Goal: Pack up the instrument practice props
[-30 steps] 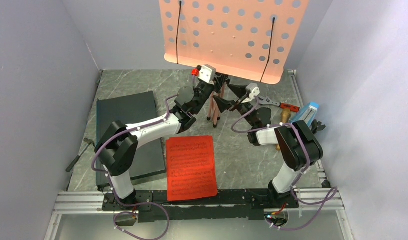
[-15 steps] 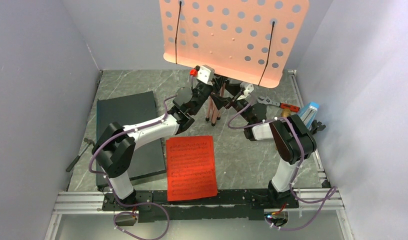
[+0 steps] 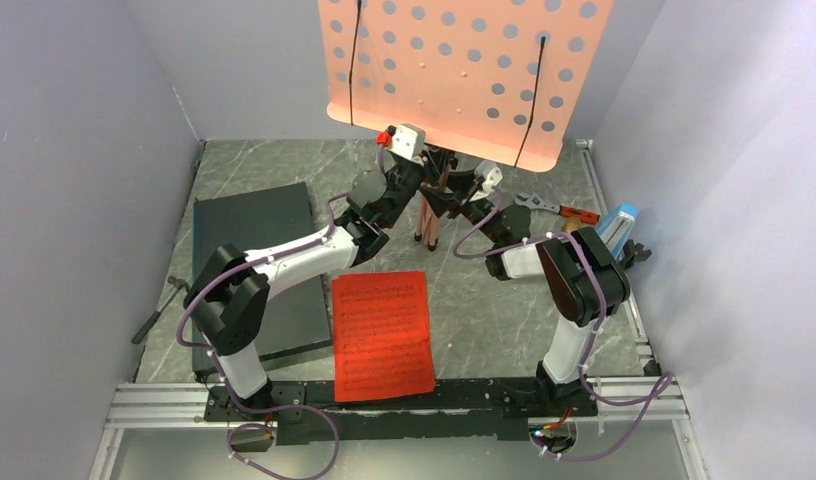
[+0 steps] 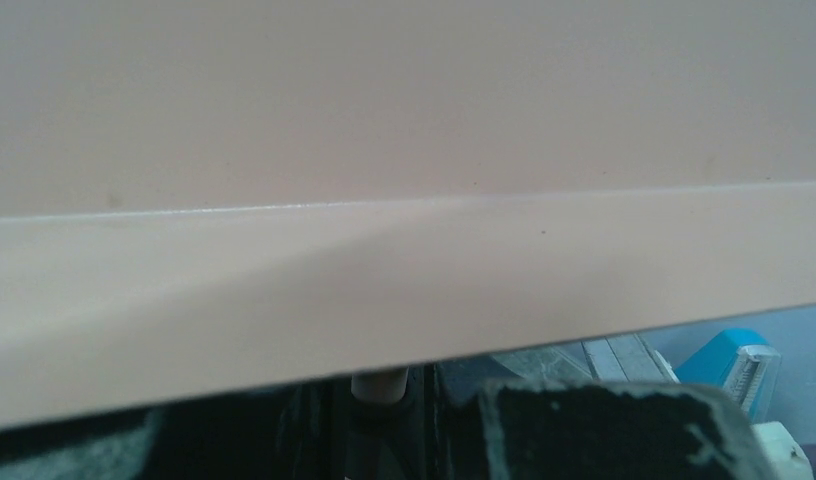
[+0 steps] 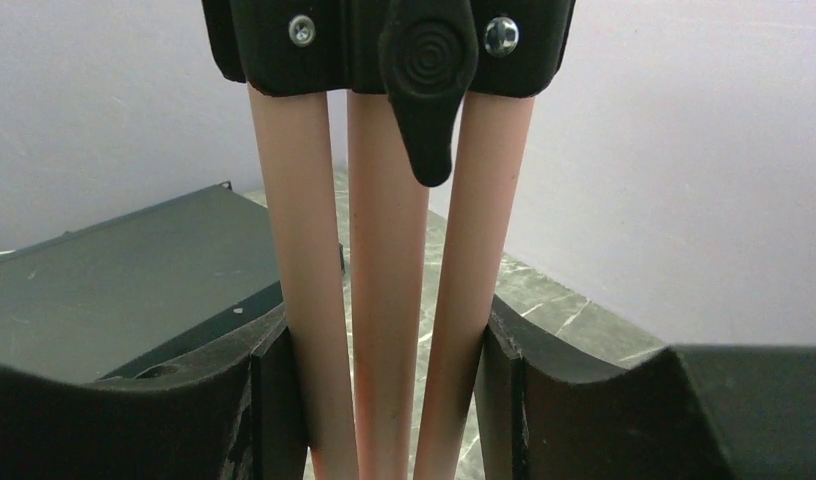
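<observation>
Music stand (image 3: 454, 80): desk sits above both hands, legs (image 5: 384, 300) hang betw. right hand (image 5: 384, 400) pads. Step, I'd say: folding the stand for packing. Left hand (image 3: 420, 185) seems clamped on the post just under the desk; right hand is closed on three legs, pads touching the outer two. Next: squeeze legs together, lower w/o tipping. Vs 1 sec ago: right hand moved in and narrowed, legs bunched. Red sheet (image 3: 382, 335) lies on bench (image 3: 284, 165), nearer the bases than both hands.

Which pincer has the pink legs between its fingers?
The right pincer: its fingers flank the three pink legs. The left pincer sits higher, under the stand's desk.
</observation>
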You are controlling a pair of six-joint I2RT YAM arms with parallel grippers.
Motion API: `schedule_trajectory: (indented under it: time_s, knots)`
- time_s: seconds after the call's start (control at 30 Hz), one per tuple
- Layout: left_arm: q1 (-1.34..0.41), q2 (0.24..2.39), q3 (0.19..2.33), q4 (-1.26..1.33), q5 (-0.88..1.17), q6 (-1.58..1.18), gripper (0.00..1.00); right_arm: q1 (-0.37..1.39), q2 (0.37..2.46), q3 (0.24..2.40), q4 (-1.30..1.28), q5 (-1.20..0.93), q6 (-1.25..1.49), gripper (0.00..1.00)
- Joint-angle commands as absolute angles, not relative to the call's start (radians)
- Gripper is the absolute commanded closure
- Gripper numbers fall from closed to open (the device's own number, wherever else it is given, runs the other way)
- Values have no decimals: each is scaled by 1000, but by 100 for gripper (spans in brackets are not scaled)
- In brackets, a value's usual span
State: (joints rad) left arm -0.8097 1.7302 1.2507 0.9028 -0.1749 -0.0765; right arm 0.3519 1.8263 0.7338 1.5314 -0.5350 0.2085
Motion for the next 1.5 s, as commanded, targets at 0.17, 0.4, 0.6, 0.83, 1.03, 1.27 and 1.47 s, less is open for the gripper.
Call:
schedule_trajectory:
  time_s: [0.17, 0.4, 0.6, 0.83, 1.03, 1.27, 1.47]
  knots:
    - [-847, 1629, 1351, 802, -335, -151, 97, 341, 1629, 668, 1455, -588, 127, 66]
    - [-864, 1601, 1377, 695, -443, -261, 97, 341, 1450, 638, 1179, -644, 119, 79]
    - [-893, 1574, 1392, 678, -462, -305, 97, 339, 1276, 630, 895, -636, 85, 84]
    - [-907, 1547, 1394, 546, -524, -430, 97, 339, 1108, 644, 579, -645, 74, 87]
    - [-914, 1550, 1352, 456, -565, -522, 97, 340, 1027, 594, 474, -668, 125, 92]
    - [-914, 1573, 1298, 355, -623, -618, 97, 339, 990, 532, 404, -639, 193, 94]
    - [-897, 1626, 1308, 247, -629, -717, 97, 339, 1029, 558, 311, -629, 248, 95]
